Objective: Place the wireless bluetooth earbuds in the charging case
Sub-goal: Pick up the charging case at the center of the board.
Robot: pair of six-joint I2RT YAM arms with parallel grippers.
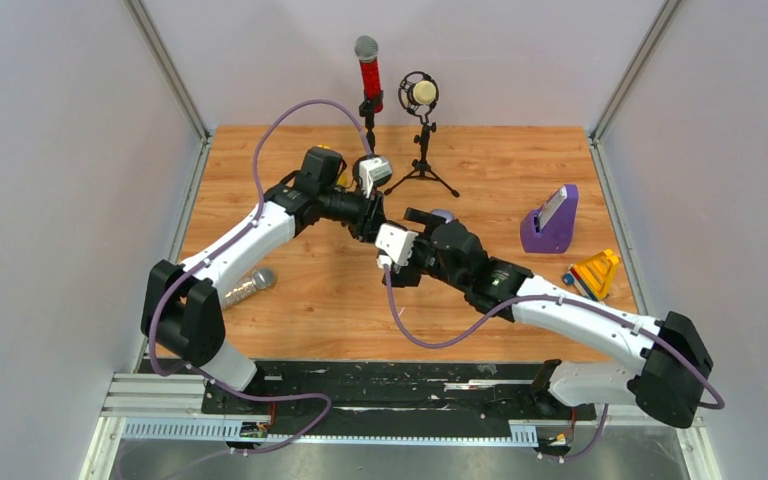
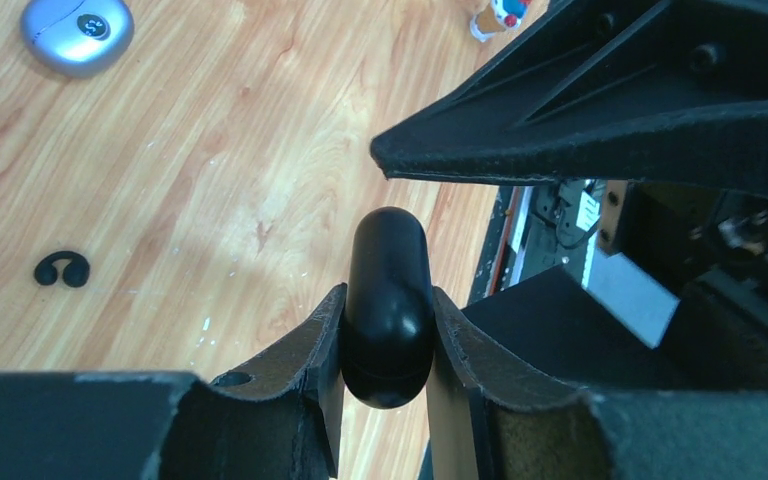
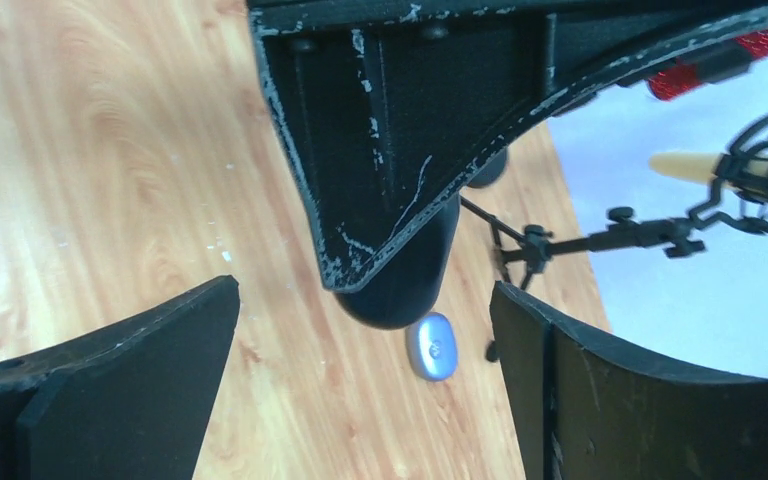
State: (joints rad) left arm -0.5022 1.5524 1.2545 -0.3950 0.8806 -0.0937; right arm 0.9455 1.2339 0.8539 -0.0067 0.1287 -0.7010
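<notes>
Left gripper: closed narrow on a glossy black pill-shaped charging case, with one finger pressed against each flank. The case's rounded end stands out past the fingertips, and the case is held up off the light wooden table.
Right gripper: fingers spread wide with nothing between them. It faces the left gripper at mid-table, and one of its black fingers reaches over the held case in the left wrist view.
Black earbud: small and C-shaped, lying alone on the wood, well apart from the held case.
Case lid: cannot tell whether it is open or closed.
Silver-blue oval pod: flat on the table with a dark round mark on top — beyond the earbud, not touching it.
Back edge: red microphone with a grey mesh head on a black stand, beside a cream microphone in a black shock mount on a tripod.
Right side: purple stand holding a slim grey device — a yellow triangular object lies nearer the table edge.
</notes>
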